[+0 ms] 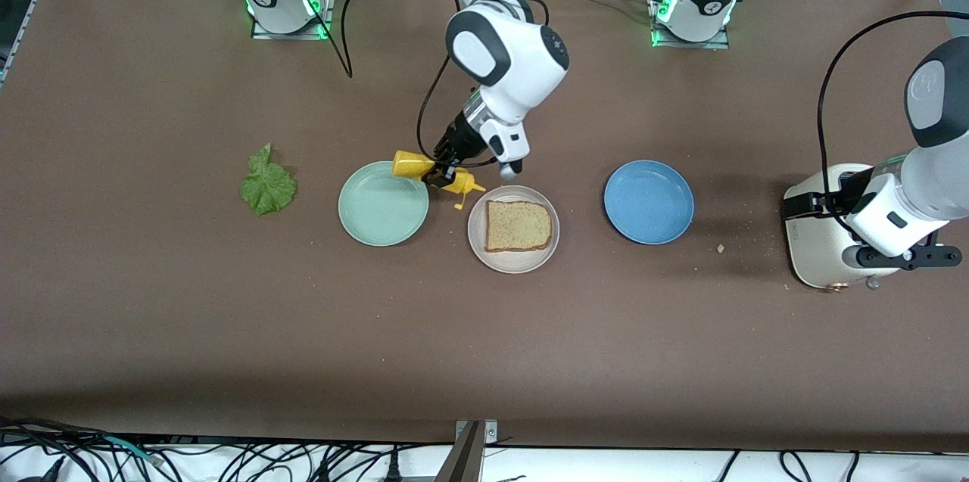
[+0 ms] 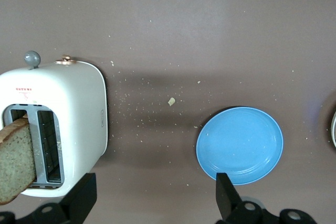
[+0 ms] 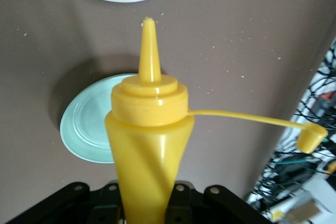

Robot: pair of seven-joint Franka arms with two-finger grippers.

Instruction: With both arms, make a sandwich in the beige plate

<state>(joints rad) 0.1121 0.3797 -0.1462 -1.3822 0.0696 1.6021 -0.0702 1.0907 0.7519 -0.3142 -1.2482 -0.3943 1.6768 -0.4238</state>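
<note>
Right gripper [image 1: 447, 173] of mine is clamped on a yellow squeeze bottle [image 1: 433, 171], held tipped on its side over the gap between the mint-green plate [image 1: 383, 203] and the beige plate [image 1: 513, 233], nozzle aimed at the beige one. Cap is off the nozzle and dangles on its strap [image 3: 252, 119].

Sandwich so far: one bread slice [image 1: 518, 225] lying flat in the beige plate, mid-table. Nothing on it that I can see. Lettuce leaf [image 1: 267, 184] lies on the bare table toward the right arm's end, well apart from the plates. Second slice [image 2: 16, 163] stands up out of the toaster [image 1: 821, 225] at the left arm's end.

Handling, my guess: bottle is soft plastic, light, smooth, so hold mid-body as now; a harder squeeze pushes sauce out. Bread is light, stiff-ish, crumbly; crumbs already litter the table near the toaster. Take the toaster slice by its exposed top edge, pinching across the thin faces, gently. Lettuce is limp, thin, crinkly and tears easily; pinch a raised fold near the stem.

Left gripper [image 2: 155, 203] hangs over the table between the toaster and the blue plate [image 1: 649, 201], fingers spread wide, nothing in them. Blue plate is bare, between the beige plate and the toaster.
</note>
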